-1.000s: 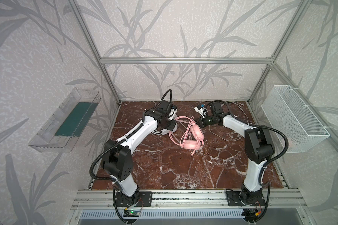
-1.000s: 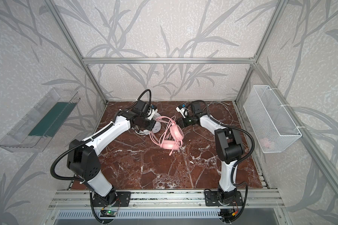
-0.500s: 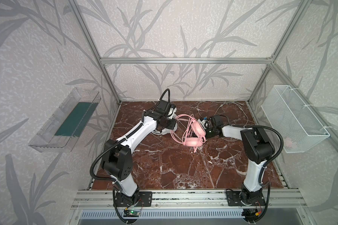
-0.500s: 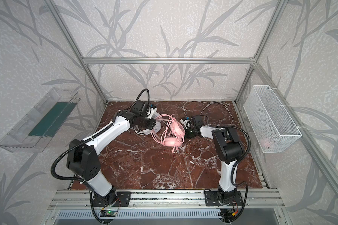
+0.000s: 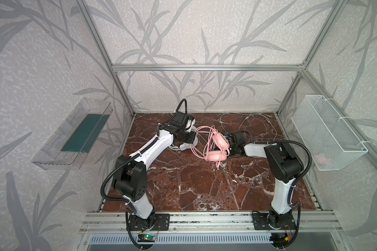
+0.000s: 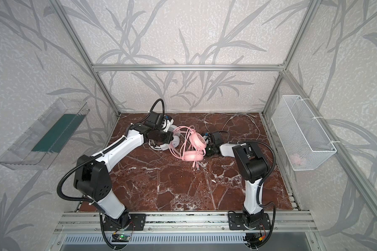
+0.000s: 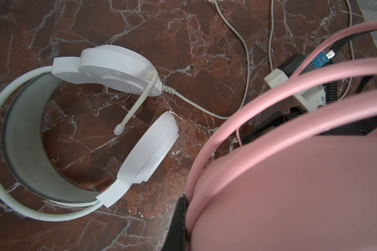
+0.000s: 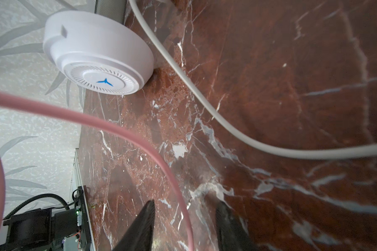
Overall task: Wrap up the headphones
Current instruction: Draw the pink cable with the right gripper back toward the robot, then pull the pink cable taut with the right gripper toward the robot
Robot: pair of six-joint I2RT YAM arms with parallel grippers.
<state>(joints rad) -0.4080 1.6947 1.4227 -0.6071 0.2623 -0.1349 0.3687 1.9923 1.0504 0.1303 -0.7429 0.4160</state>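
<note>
The pink headphones [image 5: 221, 141] [image 6: 197, 140] hang tilted over the marble floor at the back middle, lower cup near the floor, with cable loops around the headband. My left gripper [image 5: 194, 135] is shut on their headband; the left wrist view shows one black finger [image 7: 179, 221] pressed against pink padding [image 7: 292, 184]. My right gripper [image 5: 230, 144] [image 8: 184, 203] is open beside the pink cups, and the pink cable [image 8: 118, 128] runs between its fingers. The white headphones [image 5: 188, 144] [image 7: 126, 71] [image 8: 98, 58] lie under the left arm.
The white cable [image 5: 259, 118] [image 8: 205, 95] sprawls over the back right of the floor. The pink cable's plug end [image 5: 218, 167] rests on the floor. A wire basket [image 5: 327, 132] hangs on the right wall, a clear tray [image 5: 74, 134] on the left wall.
My right gripper has come forward and down from the back to beside the pink cups. The pink headphones have turned a little. The left arm has stayed put.
</note>
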